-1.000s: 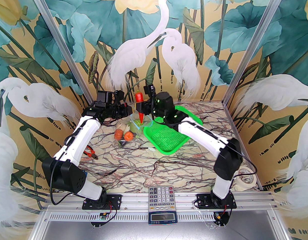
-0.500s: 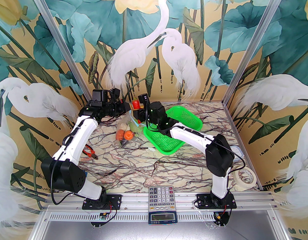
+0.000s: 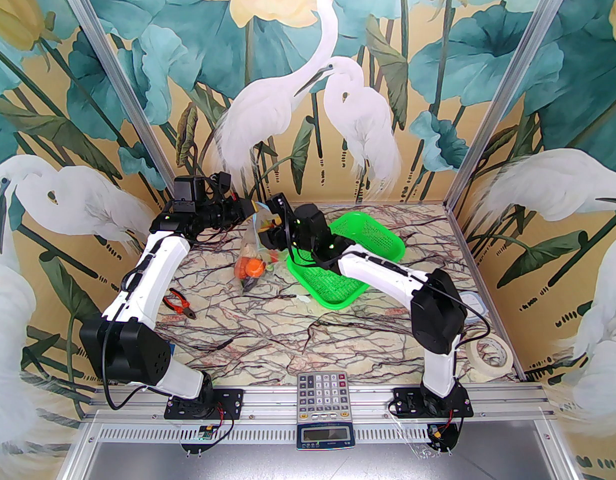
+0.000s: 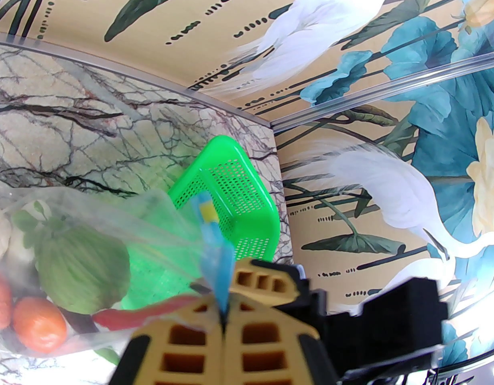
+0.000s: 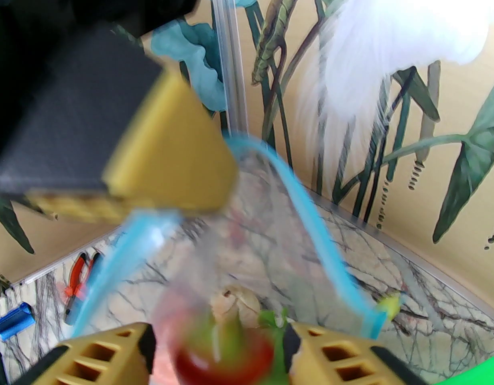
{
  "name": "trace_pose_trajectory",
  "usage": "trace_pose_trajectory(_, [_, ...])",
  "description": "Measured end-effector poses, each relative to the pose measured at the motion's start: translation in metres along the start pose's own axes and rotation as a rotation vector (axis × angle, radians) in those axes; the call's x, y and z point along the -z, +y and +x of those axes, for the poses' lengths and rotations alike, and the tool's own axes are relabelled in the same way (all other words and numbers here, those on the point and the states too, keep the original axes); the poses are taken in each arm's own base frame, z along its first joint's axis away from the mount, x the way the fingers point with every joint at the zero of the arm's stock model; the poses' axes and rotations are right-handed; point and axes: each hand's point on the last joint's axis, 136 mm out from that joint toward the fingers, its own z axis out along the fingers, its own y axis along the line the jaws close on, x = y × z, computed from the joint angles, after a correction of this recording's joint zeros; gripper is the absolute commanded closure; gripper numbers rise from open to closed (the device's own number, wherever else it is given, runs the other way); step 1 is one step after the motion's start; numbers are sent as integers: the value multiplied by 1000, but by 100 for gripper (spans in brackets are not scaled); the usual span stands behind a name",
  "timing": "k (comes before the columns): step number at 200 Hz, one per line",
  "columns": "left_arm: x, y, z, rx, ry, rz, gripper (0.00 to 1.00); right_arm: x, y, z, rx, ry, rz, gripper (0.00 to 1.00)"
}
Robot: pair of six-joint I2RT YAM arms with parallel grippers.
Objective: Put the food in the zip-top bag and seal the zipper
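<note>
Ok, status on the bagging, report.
Left gripper shut on the zipper, holding the zip-top bag mouth up and open. Right gripper open, red chili between its jaws in the mouth. Green basket beside the bag, not blocking.

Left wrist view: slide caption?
Left gripper pinches the light-blue zipper strip of the clear plastic bag, toy vegetables inside; green mesh basket behind.

1 bag (image 3: 251,242), 1 basket (image 3: 338,284), maybe 6 veg (image 3: 256,267)

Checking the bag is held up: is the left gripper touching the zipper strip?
Touching. The left wrist view shows the left gripper with jaws shut on the zipper, its blue strip pinched between them.
</note>
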Motion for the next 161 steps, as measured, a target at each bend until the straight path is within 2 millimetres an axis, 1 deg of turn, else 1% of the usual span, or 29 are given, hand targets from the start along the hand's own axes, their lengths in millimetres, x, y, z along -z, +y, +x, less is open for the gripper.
trace_pose_trajectory(27, [1,1,0,6,-5,7,98,9,3,-23,-6,-11,-45,31])
trace_pose_trajectory(42, [1,2,-2,8,-11,12,98,21,-1,-31,-30,-11,-64,32])
trace_pose_trajectory(64, [1,2,-2,12,-11,20,98,41,-22,-47,-83,0,-38,39])
trace_pose_trajectory(78, [1,2,-1,10,-9,26,98,55,-38,-64,-108,15,-7,45])
trace_pose_trajectory(89, [1,1,-1,9,-9,28,98,67,-50,-76,-125,20,20,47])
trace_pose_trajectory(99, [1,1,-1,8,-8,30,98,74,-57,-80,-134,31,38,47])
trace_pose_trajectory(107, [1,0,-1,8,-9,31,98,77,-59,-75,-145,54,45,47])
trace_pose_trajectory(115, [1,0,0,7,-8,32,98,77,-60,-65,-162,93,49,47])
trace_pose_trajectory(151, [1,0,0,8,-6,33,98,65,-61,4,-246,323,45,47])
trace_pose_trajectory(161, [1,0,0,8,-6,33,98,62,-62,20,-265,375,46,46])
